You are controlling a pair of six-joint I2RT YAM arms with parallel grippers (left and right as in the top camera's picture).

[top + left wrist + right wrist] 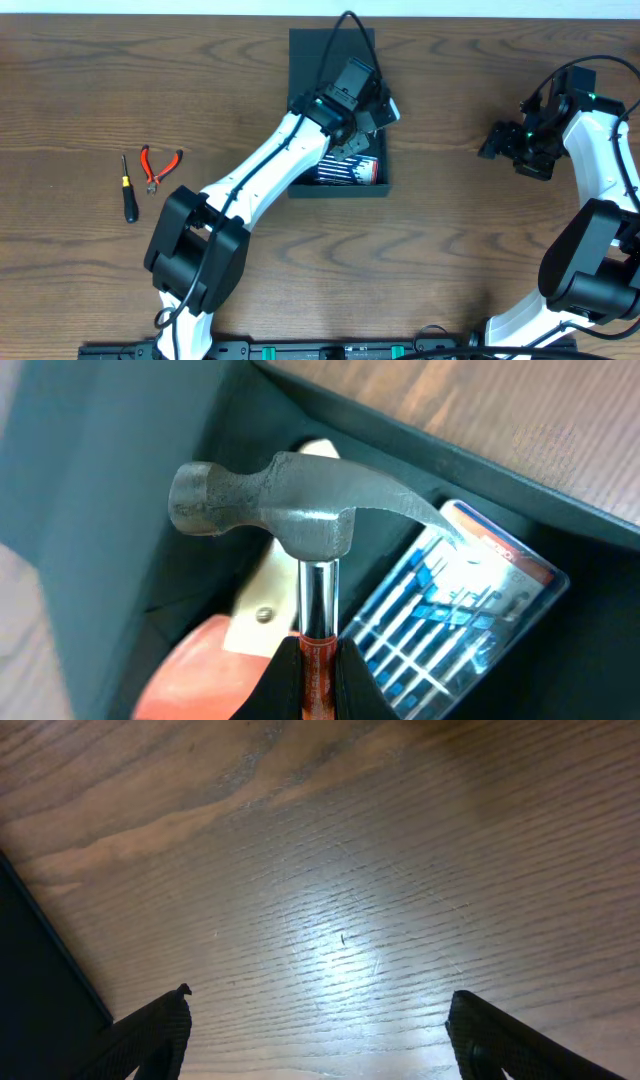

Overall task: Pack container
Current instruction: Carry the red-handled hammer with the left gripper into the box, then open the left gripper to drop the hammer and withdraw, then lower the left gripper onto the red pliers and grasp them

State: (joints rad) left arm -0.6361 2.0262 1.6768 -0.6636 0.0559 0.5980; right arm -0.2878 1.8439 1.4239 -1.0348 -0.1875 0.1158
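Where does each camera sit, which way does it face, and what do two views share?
Overhead: above the table, facing straight down on the container; left arm and right arm visible.
Left wrist: on the left arm, facing into the container; left gripper holds a hammer before a blue packet.
Right wrist: on the right arm, facing bare table; right gripper open, both fingers show.
Shared: overhead and left wrist show container and packet.

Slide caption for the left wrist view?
Left gripper holding a claw hammer over the container, above a packaged tool set.
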